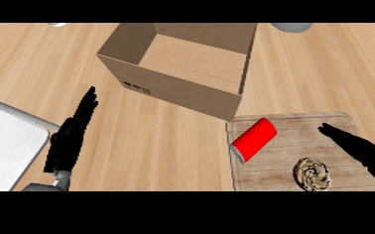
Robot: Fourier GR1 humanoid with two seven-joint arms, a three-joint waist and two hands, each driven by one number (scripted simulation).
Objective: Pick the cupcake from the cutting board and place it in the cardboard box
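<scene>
Right hand (353,146), black, with straight fingers, reaches over the right part of the pale wooden cutting board (293,124), holding nothing, apart from the round brown swirl-topped cupcake (313,174). That cupcake sits near the board's lower edge, top facing up, showing no clear long axis. A red cylinder (253,140) lies tilted on the board's left. The open brown cardboard box (183,87) stands beyond on the wooden tabletop (168,144). Left hand (72,134) rests open at lower left.

The cardboard box (183,69) stands behind the cutting board (285,171); on the board, the cupcake (313,174) lies right of a can (253,140)
</scene>
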